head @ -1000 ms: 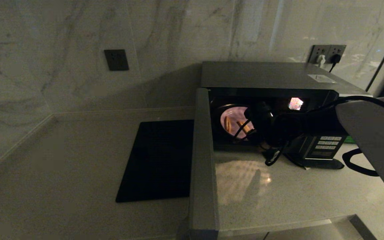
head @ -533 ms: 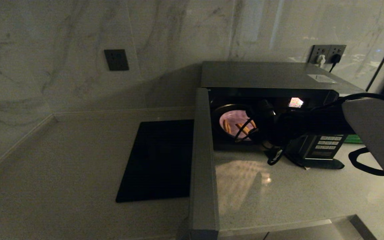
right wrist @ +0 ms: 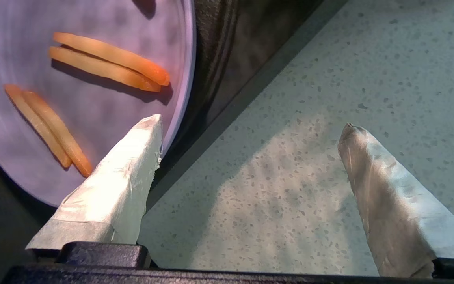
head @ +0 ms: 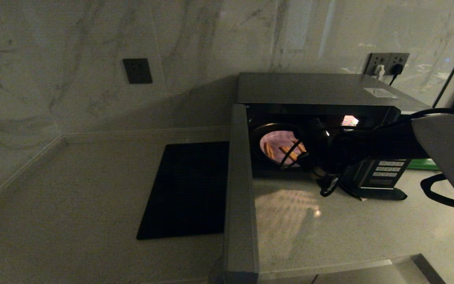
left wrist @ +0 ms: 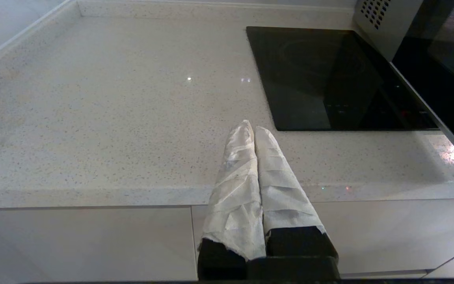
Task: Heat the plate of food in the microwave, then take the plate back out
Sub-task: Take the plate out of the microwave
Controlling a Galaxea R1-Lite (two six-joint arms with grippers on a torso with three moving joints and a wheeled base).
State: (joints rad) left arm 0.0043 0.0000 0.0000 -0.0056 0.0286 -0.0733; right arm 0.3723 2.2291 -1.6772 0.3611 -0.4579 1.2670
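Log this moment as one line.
door: open | light-purple plate of orange sticks: inside black-and-silver microwave | right tool: open at plate rim | left tool: shut, parked over counter

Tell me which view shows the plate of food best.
The right wrist view: the plate of food fills much of the picture, its four orange sticks and rim plain, one finger of the open right tool over its edge. The head view shows it small and dim inside the microwave, partly behind the arm. The left wrist view misses it.
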